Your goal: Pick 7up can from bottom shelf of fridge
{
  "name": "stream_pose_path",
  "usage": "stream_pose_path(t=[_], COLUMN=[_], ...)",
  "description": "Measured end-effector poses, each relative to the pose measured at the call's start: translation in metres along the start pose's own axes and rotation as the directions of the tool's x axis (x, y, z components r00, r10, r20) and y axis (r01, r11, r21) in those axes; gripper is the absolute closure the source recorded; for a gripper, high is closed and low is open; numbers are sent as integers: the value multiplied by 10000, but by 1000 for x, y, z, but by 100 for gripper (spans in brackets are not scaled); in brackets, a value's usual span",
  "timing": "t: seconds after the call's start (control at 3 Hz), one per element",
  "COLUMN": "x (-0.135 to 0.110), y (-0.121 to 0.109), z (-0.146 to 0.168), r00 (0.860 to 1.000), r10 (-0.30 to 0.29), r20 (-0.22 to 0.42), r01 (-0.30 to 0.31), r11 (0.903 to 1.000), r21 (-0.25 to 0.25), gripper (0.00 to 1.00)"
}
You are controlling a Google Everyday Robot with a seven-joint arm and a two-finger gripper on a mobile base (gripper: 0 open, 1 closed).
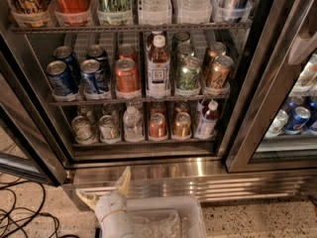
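Note:
The fridge [148, 170] stands open in front of me. On the bottom shelf [143, 143] two pale silvery cans stand at the left. The 7up can [107, 128] is the second from the left, upright behind the clear front stop. To its right are a water bottle, two copper-orange cans and a small bottle. My gripper [104, 188] is low in front of the steel base, below the shelf and well apart from the can. Its two pale fingers [124, 177] are spread open and hold nothing.
A clear plastic bin [163, 217] sits on the floor beside my wrist. Black cables [20, 217] lie at the lower left. The open door's dark frame [25, 143] is at the left and a second door frame [257, 108] at the right. The middle shelf [138, 99] holds cans and a bottle.

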State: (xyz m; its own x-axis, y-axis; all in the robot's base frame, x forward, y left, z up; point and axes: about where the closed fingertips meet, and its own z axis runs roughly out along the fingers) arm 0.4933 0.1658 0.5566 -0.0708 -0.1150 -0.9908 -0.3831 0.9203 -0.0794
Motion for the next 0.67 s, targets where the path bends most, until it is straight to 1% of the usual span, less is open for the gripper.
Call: stream_pose_path(t=[0.33, 0.67], x=[5, -3], y=[-37, -65], z=[12, 14], r00=[9994, 9993], r10=[123, 224], r20=[-332, -314], r01=[-70, -155], r11=[9877, 9787], r21=[1559, 2047], gripper=[15, 13])
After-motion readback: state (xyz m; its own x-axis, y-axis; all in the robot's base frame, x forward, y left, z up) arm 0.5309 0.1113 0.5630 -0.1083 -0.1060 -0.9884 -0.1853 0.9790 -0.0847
